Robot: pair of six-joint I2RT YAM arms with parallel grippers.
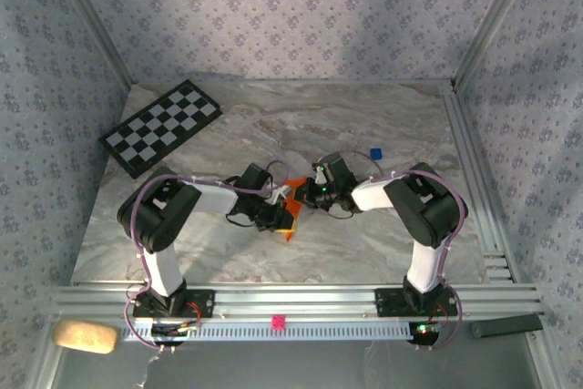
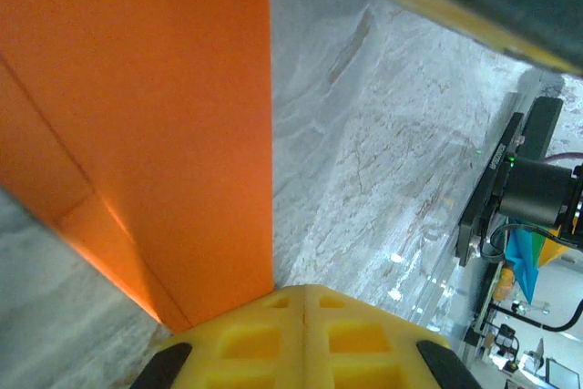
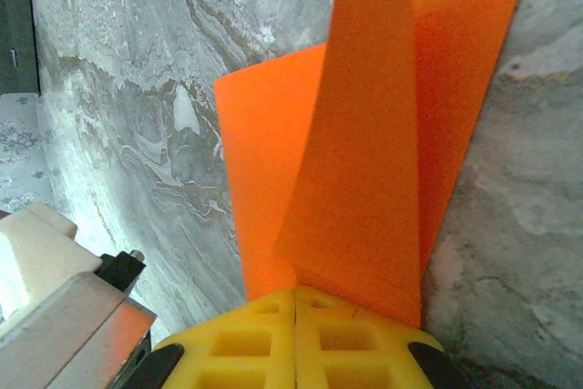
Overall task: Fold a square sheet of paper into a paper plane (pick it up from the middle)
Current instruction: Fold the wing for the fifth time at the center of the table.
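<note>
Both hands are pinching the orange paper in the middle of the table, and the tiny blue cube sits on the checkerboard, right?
Not quite: the top view shows the blue cube on the bare marble table beyond the right hand, well away from the checkerboard. Only the right hand pinches the orange paper; the left hand's shut fingers press on its edge.

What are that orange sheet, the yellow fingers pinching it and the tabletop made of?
The orange sheet: thin matte paper, judging by sharp creases and curling flaps. The right fingers: yellow matte plastic, probably moulded or printed, with gridded recesses. The tabletop: grey veined marble look, slight sheen; possibly a printed laminate.
</note>
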